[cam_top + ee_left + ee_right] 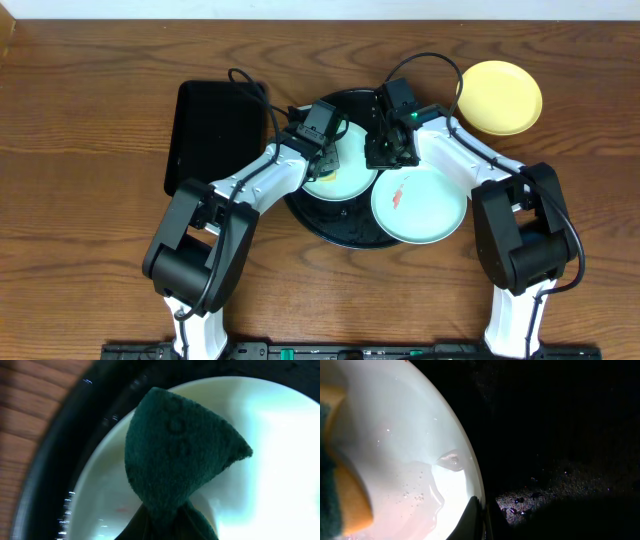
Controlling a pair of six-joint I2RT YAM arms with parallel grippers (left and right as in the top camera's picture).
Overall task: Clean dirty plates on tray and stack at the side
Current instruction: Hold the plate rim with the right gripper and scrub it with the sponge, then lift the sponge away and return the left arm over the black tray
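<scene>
Green sponge (175,460), black tray (338,234), wood-grain tabletop (80,120)

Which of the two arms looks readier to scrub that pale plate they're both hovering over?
Left. The left gripper holds the green sponge right over the mint plate on the tray. The right gripper carries no sponge; it sits at that plate's rim, probably to steady it.

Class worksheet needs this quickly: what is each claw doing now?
Left claw: closed on the dark green scouring sponge.
Right claw: closed on rim of the pale round plate.
</scene>
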